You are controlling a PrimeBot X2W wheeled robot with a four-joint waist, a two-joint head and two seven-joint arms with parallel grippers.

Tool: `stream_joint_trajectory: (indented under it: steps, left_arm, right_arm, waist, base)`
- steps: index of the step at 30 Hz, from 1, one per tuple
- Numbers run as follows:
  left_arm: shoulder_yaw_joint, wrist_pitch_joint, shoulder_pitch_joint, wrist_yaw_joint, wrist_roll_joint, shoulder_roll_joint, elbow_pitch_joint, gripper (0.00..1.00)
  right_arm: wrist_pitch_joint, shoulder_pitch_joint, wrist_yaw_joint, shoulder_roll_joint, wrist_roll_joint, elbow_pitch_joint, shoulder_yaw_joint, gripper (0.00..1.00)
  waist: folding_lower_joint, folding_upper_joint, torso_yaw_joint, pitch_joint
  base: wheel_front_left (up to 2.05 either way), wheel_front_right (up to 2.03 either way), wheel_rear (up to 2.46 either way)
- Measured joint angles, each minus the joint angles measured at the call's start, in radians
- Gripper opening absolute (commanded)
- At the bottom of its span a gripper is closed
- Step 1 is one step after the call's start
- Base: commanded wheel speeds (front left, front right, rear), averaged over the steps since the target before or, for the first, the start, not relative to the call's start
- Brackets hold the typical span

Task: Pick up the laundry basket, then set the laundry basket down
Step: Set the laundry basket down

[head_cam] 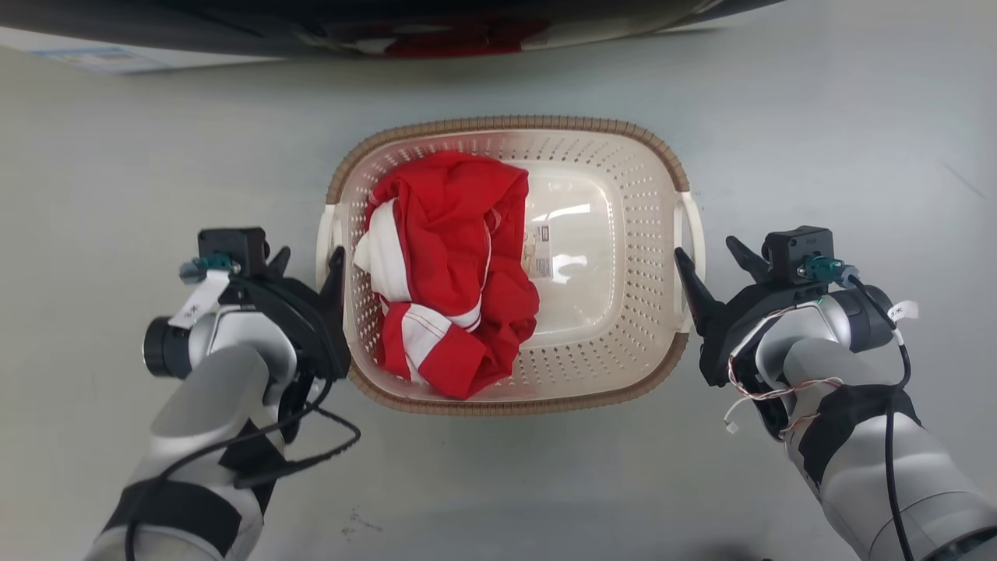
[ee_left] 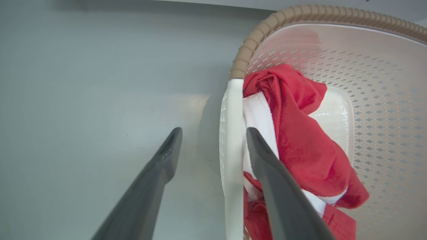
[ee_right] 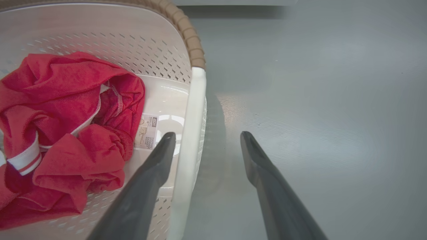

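Note:
The laundry basket (head_cam: 639, 257), cream perforated plastic with a brown woven-look rim (head_cam: 506, 123), sits on the grey floor in the middle of the head view. A crumpled red garment with white trim (head_cam: 452, 273) lies in its left half. My left gripper (head_cam: 309, 255) is open and straddles the white left handle (ee_left: 233, 133), one finger inside the basket (ee_left: 383, 100) and one outside. On the other side, my right gripper (head_cam: 705, 248) is open astride the white right handle (ee_right: 193, 116) of the basket (ee_right: 133, 43). The fingers of my left gripper (ee_left: 213, 133) and right gripper (ee_right: 206, 136) stand apart from the handles.
A dark curved machine front (head_cam: 459, 35) with the red garment reflected in it runs along the top of the head view, just beyond the basket. Bare grey floor (head_cam: 818, 117) spreads to both sides and in front of the basket. A small label (head_cam: 543, 257) is on the basket's bottom.

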Motion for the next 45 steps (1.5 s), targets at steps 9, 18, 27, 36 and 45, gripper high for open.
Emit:
stream_joint_trajectory:
  steps: [9,18,27,36,45]
  left_arm:
    - [-0.007,-0.035,0.057,-0.007,0.000,-0.010,0.010,1.00]
    - [-0.035,-0.065,0.090,-0.006,0.019,-0.017,0.009,1.00]
    - [-0.070,-0.082,0.190,-0.006,0.062,-0.017,0.007,1.00]
    - [-0.081,-0.087,0.267,0.020,0.082,-0.016,-0.046,1.00]
    - [-0.036,-0.087,0.349,0.083,0.090,0.009,-0.185,1.00]
  right_arm:
    - [-0.013,0.038,0.006,-0.001,-0.010,-0.005,0.018,1.00]
    - [-0.017,0.105,0.007,-0.029,-0.042,-0.025,0.037,1.00]
    - [-0.017,0.211,-0.005,-0.035,-0.024,-0.081,-0.014,1.00]
    - [-0.017,0.320,-0.053,-0.049,-0.016,-0.171,-0.064,1.00]
    - [-0.017,0.420,-0.120,-0.078,-0.031,-0.321,-0.109,1.00]
  waist:
    - [-0.0001,-0.0001,-0.004,-0.101]
    - [-0.0001,0.0000,-0.005,-0.227]
    - [0.0000,-0.0001,-0.001,-0.360]
    - [-0.0001,-0.0001,-0.008,-0.494]
    - [-0.0001,-0.0001,-0.013,-0.607]
  base:
    - [0.00,0.00,0.00]
    - [0.00,0.00,0.00]
    - [0.00,0.00,0.00]
    - [0.00,0.00,0.00]
    - [0.00,0.00,0.00]
